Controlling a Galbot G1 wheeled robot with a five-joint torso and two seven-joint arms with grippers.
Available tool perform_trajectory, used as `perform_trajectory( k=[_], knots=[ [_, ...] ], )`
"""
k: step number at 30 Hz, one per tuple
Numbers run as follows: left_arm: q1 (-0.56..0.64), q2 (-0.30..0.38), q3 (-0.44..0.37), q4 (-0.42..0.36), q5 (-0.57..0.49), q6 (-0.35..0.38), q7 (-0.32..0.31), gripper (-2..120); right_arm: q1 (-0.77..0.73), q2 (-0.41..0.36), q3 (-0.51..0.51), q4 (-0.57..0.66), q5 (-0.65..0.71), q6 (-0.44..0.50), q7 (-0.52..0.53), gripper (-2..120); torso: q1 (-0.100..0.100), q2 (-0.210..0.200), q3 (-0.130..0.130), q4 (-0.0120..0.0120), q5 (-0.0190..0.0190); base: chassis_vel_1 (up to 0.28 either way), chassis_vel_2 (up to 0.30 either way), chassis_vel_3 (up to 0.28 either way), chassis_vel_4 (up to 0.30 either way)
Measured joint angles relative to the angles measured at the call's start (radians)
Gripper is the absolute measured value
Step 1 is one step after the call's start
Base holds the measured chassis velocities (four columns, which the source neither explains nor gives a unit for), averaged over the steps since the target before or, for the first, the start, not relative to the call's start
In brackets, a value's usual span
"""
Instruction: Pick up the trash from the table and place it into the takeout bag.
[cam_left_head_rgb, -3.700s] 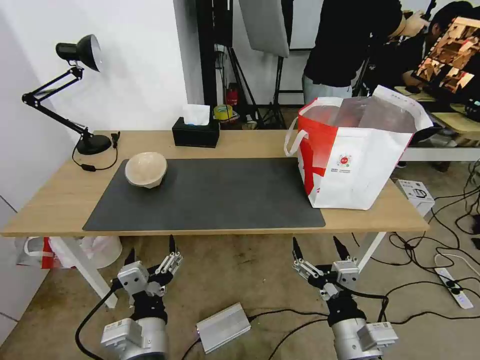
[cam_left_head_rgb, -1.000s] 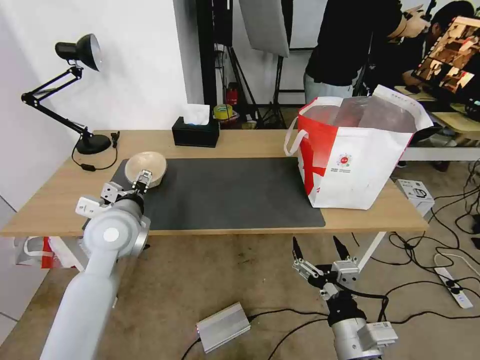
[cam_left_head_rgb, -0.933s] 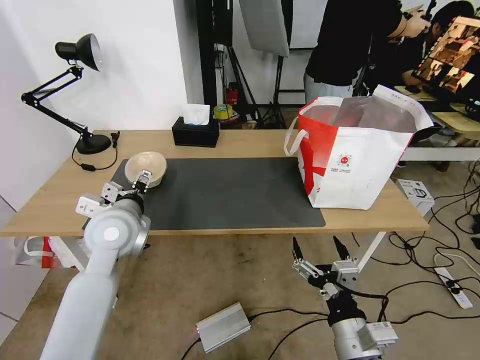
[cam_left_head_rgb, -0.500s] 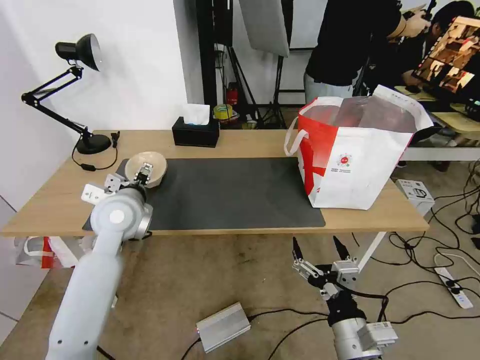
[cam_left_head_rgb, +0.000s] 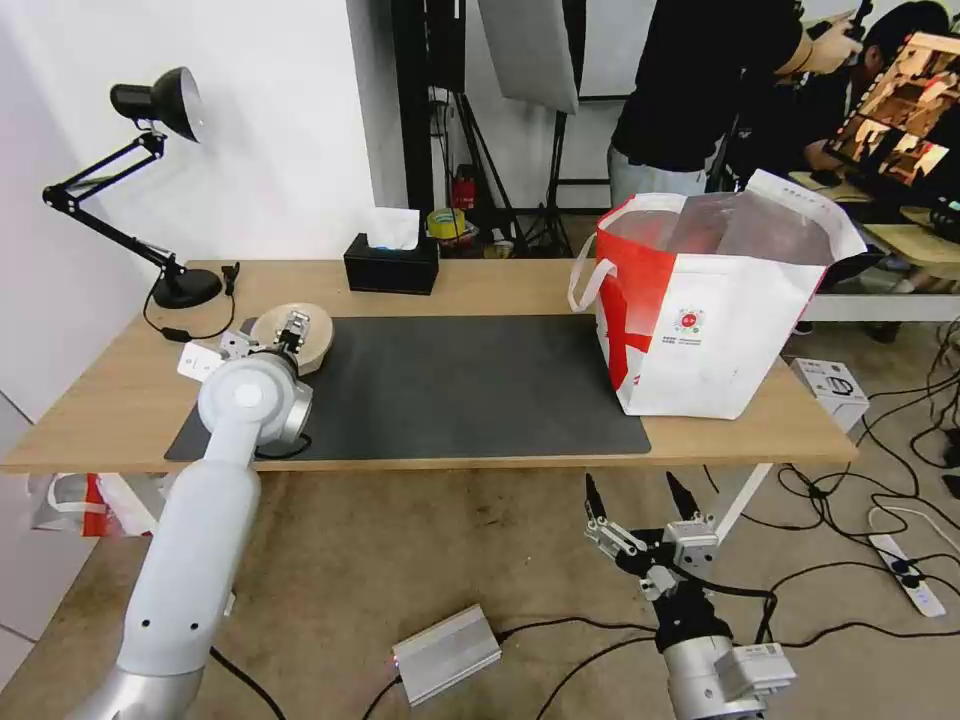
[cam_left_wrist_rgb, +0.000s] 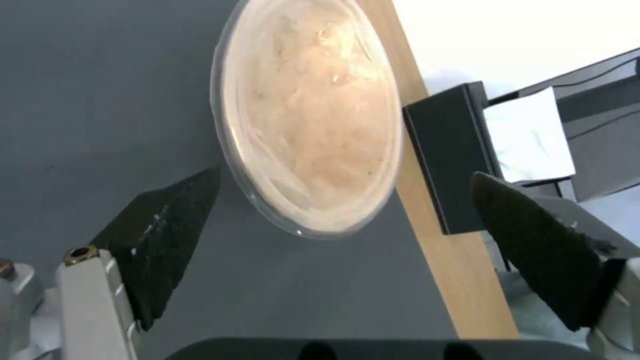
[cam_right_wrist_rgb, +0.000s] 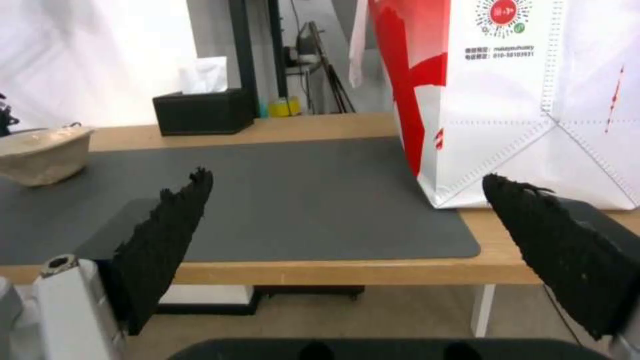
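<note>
Left wrist view shows the left pincer (cam_left_wrist_rgb: 343, 225) spread wide above the beige bowl (cam_left_wrist_rgb: 310, 112) near the desk's (cam_left_head_rgb: 480, 285) left end. It should drop straight so one finger goes inside the rim, then squeeze gently. Below the desk's front edge, the right pincer (cam_left_head_rgb: 640, 497) waits spread.

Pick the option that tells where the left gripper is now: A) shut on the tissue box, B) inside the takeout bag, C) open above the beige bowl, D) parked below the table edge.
C: the left gripper hangs open over the beige bowl, its fingers apart on either side of it.
</note>
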Motion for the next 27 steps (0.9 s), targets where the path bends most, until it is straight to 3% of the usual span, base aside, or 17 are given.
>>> perform_trajectory(
  k=[10,27],
  knots=[
    [-0.007,-0.001,-0.006,0.015,0.007,0.0,-0.01,100,0.0,0.0,0.0,0.0,0.0,0.0,0.0,100,0.0,0.0,0.0,0.0,0.0,0.0,0.0,0.0,0.0],
    [-0.083,-0.055,0.015,0.147,0.078,0.06,-0.04,100,0.0,0.0,0.0,0.0,0.0,0.0,0.0,100,0.0,0.0,0.0,0.0,0.0,0.0,0.0,0.0,0.0]
  ],
)
